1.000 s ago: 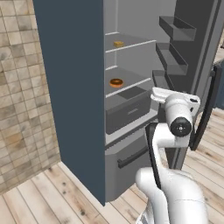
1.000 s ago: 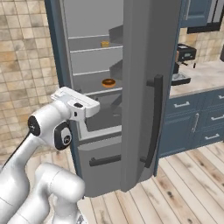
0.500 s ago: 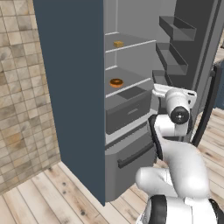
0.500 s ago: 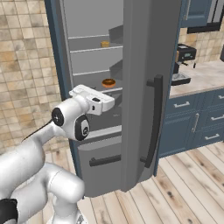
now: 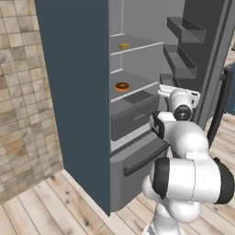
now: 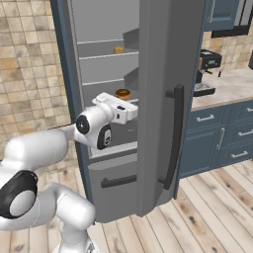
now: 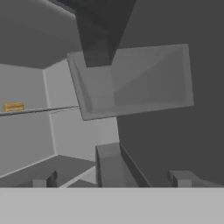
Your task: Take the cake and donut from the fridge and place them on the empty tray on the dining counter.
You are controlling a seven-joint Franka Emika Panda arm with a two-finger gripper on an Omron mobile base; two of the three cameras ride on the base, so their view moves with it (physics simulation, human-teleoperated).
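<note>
In the tiled kitchen we face the open fridge (image 5: pixel 78 92): the cake (image 5: pixel 124 46) sits on the upper shelf, the donut (image 5: pixel 121 86) on the one below. Our gripper (image 7: pixel 111 180) hangs empty inside, fingertips well apart. Both look light and soft, so we'd pinch the donut gently across its ring.

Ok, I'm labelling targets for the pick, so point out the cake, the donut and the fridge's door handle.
cake (image 5: pixel 124 46): left base view, middle of the block on the upper shelf.
donut (image 5: pixel 121 86): left base view, its glazed ring on the lower shelf.
door handle (image 6: pixel 172 138): right base view, mid-bar.
</note>
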